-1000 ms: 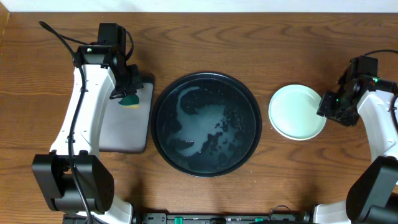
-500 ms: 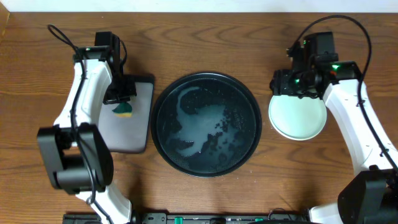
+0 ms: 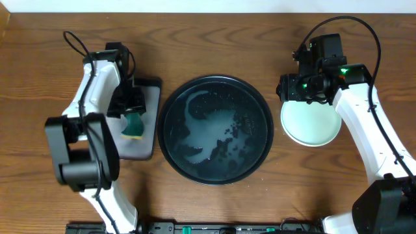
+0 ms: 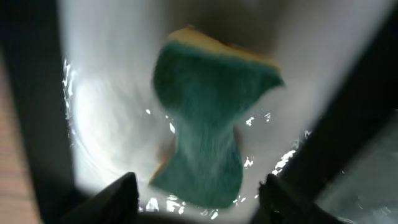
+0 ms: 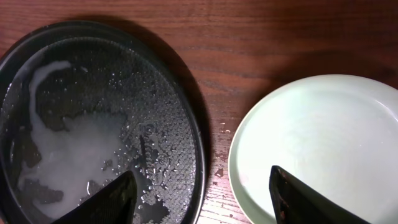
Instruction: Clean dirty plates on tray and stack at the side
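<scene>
The brown wood-grain tabletop fills the overhead view, with 2 white arms reaching in from the near edge. At its middle sits the tray, round, black and glossy, its floor covered with a whitish soapy film, water beads and dark specks. Just left of it, nearly touching its rim, lies a smaller rectangular tray with a grey inside. To the right of the round tray, apart from it on bare wood, lie the plates: from above only 1 pale mint-green face shows, round, shallow and clean-looking. In the right wrist view a strip of damp wood separates that plate from the round tray's rim.

A green sponge with a yellow backing is in the rectangular tray. The left gripper hangs right above it with its fingers spread wide, wider than the sponge, and neither fingertip touches it. The left wrist view is blurred, so whether the sponge lies flat on the grey floor is unclear. The right gripper hovers over the gap between tray and plate, its fingers well apart and gripping nothing.
</scene>
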You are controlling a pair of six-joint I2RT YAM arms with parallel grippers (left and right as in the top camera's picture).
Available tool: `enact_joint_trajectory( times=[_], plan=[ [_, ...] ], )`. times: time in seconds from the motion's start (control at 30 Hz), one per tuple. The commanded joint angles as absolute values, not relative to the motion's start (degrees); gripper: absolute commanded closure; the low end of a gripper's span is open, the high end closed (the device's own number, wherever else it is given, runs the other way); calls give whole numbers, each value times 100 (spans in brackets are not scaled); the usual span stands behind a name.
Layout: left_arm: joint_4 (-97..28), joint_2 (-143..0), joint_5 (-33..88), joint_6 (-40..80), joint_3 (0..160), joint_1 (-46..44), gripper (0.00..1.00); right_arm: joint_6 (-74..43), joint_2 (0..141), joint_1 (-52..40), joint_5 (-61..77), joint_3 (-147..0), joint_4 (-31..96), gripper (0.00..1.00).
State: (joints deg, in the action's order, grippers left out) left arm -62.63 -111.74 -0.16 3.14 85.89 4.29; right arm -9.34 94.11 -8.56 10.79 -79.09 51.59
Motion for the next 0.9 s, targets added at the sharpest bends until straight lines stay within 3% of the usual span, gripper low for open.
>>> enact_joint_trajectory(
  times=[0.0, 0.13, 0.37, 0.67, 0.87],
  plan=[
    [-6340, -10134, -23, 303, 8805, 449, 31, -847, 9323, -884, 1120, -7994, 5186, 30],
    [-6316, -9052, -25, 301, 8805, 449, 28, -847, 9258, -884, 1094, -8003, 5196, 24],
    [-6184, -7218, -25, 248, 8799, 449, 27, -849, 8385, -886, 45, -8110, 5153, 1],
    [-5341, -4759, -563, 187, 7459, 449, 26, -869, 6469, -1076, -2038, -7675, 4856, 1],
    [-4434, -3385, -565, 1052, 5210, 449, 27, -1354, 5627, -1076, -2115, -5555, 3743, 1]
  ],
)
